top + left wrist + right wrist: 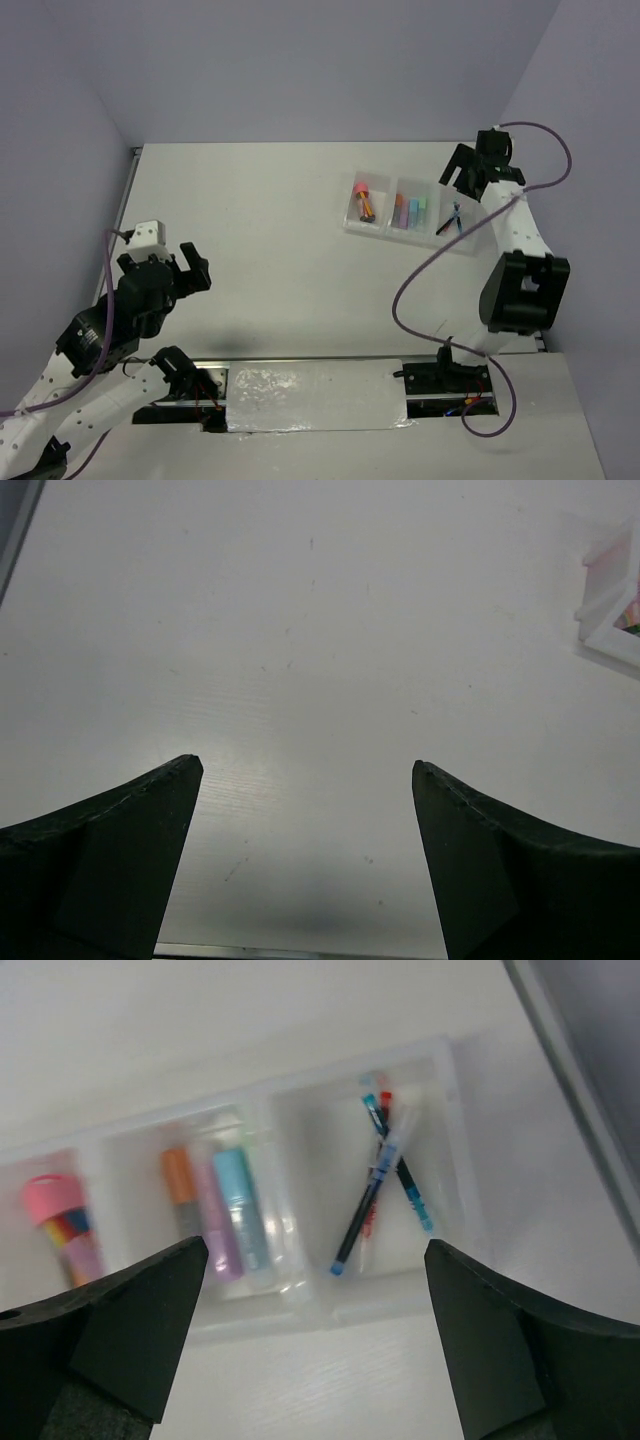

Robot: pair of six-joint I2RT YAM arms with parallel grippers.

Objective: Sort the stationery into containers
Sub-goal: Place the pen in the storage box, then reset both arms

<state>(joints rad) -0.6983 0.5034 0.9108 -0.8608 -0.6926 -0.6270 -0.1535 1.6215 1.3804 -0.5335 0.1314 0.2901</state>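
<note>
The table [280, 230] carried the tray [350, 228] at its far right, and every piece of stationery seemed sorted into it: highlighters [225, 1210] in the middle compartment, pens [385, 1175] crossed in the right one, the pink-capped cylinder [60, 1215] in the left. The right gripper [315, 1248] hung above the pens, jaws spread and empty; the left gripper [305, 765], jaws also wide apart, hovered over bare tabletop well away. The likely hazard was the retreat: a low or sideways pull could snag a finger on the tray's thin wall, shoving or tipping it and spilling the loosely crossed pens.
</note>
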